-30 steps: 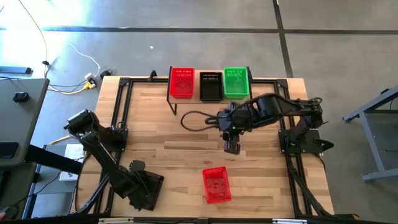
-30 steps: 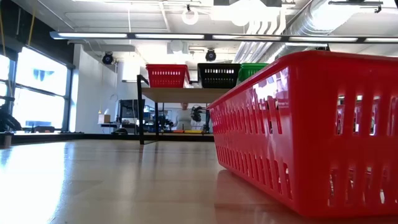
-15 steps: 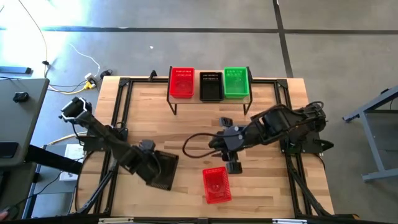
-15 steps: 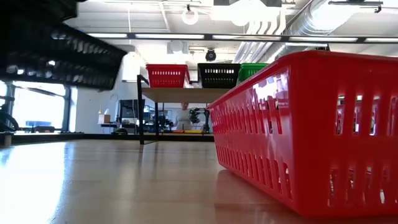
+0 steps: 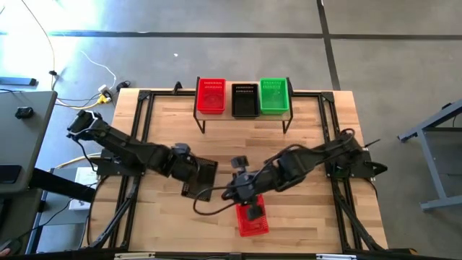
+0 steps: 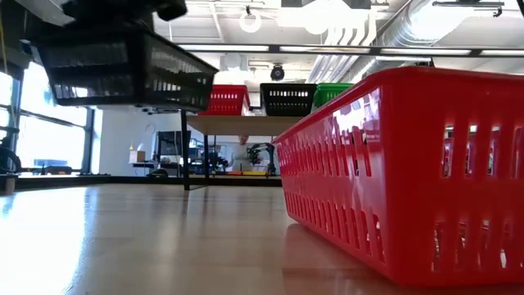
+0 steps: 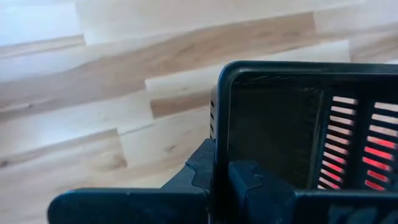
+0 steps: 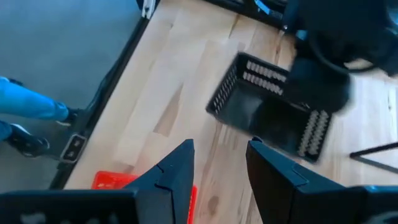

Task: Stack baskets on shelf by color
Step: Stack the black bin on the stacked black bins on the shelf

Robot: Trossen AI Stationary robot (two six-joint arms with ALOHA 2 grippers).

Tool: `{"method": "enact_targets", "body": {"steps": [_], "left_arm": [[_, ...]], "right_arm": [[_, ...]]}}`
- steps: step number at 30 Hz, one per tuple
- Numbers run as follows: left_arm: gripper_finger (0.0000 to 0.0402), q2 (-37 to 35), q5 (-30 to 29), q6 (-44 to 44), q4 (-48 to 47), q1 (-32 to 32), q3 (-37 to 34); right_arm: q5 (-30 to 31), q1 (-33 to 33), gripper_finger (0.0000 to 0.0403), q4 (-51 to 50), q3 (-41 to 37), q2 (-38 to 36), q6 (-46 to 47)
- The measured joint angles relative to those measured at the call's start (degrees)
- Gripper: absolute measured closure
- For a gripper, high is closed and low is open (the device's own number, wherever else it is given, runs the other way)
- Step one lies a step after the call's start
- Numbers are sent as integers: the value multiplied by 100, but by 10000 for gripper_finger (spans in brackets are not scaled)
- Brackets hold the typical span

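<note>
The left pincer [image 5: 189,165] grips a black basket [image 5: 203,175] by its rim, lifted off the table [image 5: 310,209], likely heading for the middle of the table. The right pincer [image 5: 252,210] hangs open over the red basket [image 5: 253,222], well in front of the shelf, ready to take the black basket.

Low view: the near red basket [image 6: 401,172] is cut off at the right edge. The left tool's fingertips show on either side of the black basket's rim in the left wrist view. A person's leg [image 8: 28,106] is cut off beyond the table [image 8: 180,74].
</note>
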Motion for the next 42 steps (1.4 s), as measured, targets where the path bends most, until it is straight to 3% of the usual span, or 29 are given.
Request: {"method": "enact_targets", "body": {"steps": [19,42], "left_arm": [[401,1,-174,1145,1726,970,0],[401,9,-104,1363,2200,1090,-4]], "right_arm": [[385,-89,272,233,0,932,-586],[264,-545,272,-316,0,1253,426]]}}
